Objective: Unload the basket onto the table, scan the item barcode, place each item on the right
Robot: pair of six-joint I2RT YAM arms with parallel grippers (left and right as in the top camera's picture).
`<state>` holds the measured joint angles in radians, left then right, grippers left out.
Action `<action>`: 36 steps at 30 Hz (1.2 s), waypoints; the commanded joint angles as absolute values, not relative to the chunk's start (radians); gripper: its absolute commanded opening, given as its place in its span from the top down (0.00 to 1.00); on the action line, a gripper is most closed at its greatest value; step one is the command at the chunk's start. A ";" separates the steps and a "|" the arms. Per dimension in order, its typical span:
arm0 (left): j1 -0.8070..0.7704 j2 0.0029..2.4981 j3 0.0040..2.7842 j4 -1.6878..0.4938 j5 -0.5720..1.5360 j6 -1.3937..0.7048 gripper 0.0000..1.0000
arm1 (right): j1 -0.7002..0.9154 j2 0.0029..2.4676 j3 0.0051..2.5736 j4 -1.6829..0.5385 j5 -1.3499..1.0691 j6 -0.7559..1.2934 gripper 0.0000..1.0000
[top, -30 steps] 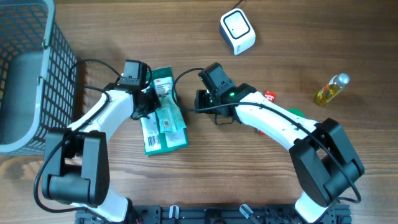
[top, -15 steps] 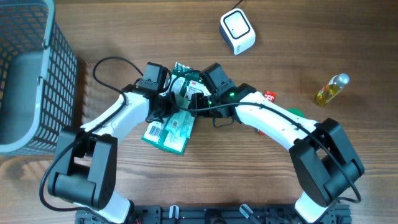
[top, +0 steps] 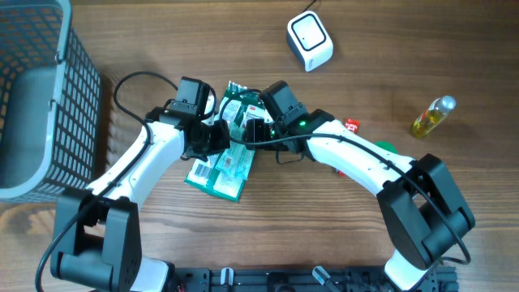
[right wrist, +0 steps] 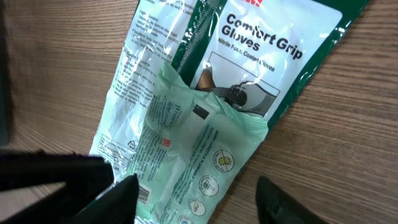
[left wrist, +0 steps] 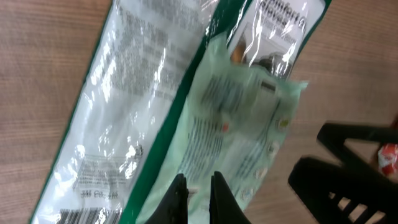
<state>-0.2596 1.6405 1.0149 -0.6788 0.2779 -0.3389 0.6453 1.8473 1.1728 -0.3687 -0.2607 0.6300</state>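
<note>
At the far left a wire basket (top: 81, 122) is seen, well apart from the work. Next to the right, near the middle of the table (top: 162, 243), the left gripper (top: 215, 136) is found clenched. In the left wrist view its fingertips (left wrist: 178, 190) are pressed together above a pale green packet (left wrist: 249, 124), with nothing held between them.

The packet lies on top of a dark green glove pack (right wrist: 261, 56), and both rest on the wood between the two arms. A barcode label (top: 201, 170) is visible facing upward at the near-left end of the bundle; which pack carries it cannot be told.

Just to the right, the right gripper (right wrist: 199, 199) is held released, its fingers spread wide on either side of the packet's lower end, with nothing grasped.

Further right and towards the far edge, the white scanner (top: 310, 40) is set, well apart from the packet. A bottle (top: 432, 116) stands at the far right, untouched.

The task is judged to be in its early part: no grip is held, and the packet is not yet lifted towards the scanner, and no code is turned to its window. Carrying, orienting and presenting are left to be done.
</note>
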 commanded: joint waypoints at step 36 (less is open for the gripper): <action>-0.255 1.835 1.027 -0.648 0.162 -0.314 0.96 | 0.650 2.003 1.163 -0.263 -0.382 0.680 0.79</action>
<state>-0.2588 1.8057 1.0325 -0.6468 0.2161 -0.3336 0.6453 1.9808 1.1709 -0.2535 -0.3824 0.6838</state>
